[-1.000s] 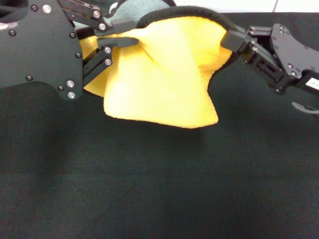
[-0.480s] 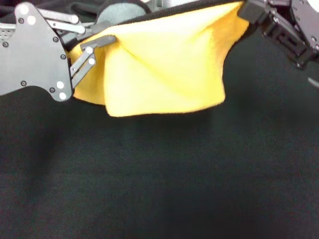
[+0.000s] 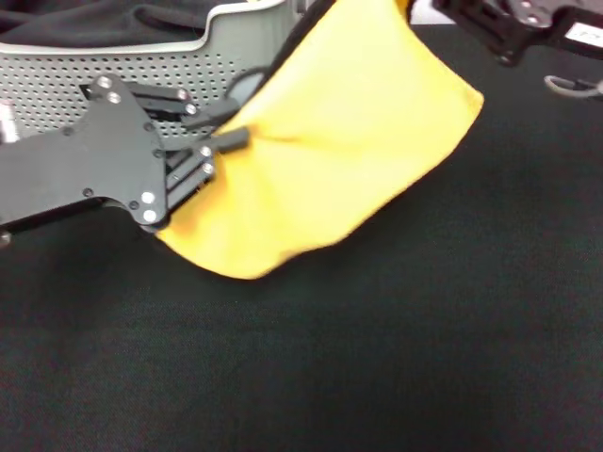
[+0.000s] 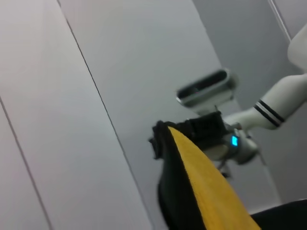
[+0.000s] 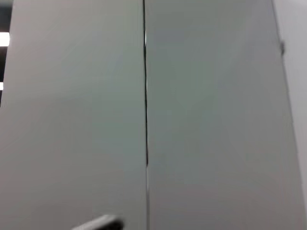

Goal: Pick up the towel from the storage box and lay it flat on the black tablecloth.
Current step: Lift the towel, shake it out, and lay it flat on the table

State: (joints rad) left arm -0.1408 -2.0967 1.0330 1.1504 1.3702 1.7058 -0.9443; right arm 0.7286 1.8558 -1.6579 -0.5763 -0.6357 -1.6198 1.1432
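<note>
The yellow towel point(image 3: 339, 141) hangs stretched on a slant above the black tablecloth point(image 3: 377, 358), in front of the light grey storage box point(image 3: 85, 66). My left gripper point(image 3: 215, 143) is shut on the towel's lower left edge. My right gripper point(image 3: 419, 9) is at the top edge of the head view, shut on the towel's raised far corner. In the left wrist view the towel's black-trimmed edge point(image 4: 201, 187) runs up to the right gripper point(image 4: 204, 132), seen farther off. The right wrist view shows only grey wall panels.
Dark grey fabric point(image 3: 85, 19) lies in the storage box at the back left. A small grey cable loops from my right gripper at the far right. The tablecloth extends bare across the whole near side.
The left gripper has come down and toward me with its edge. The right gripper has risen to the top of the view. The towel now slants, and the storage box shows behind it.
</note>
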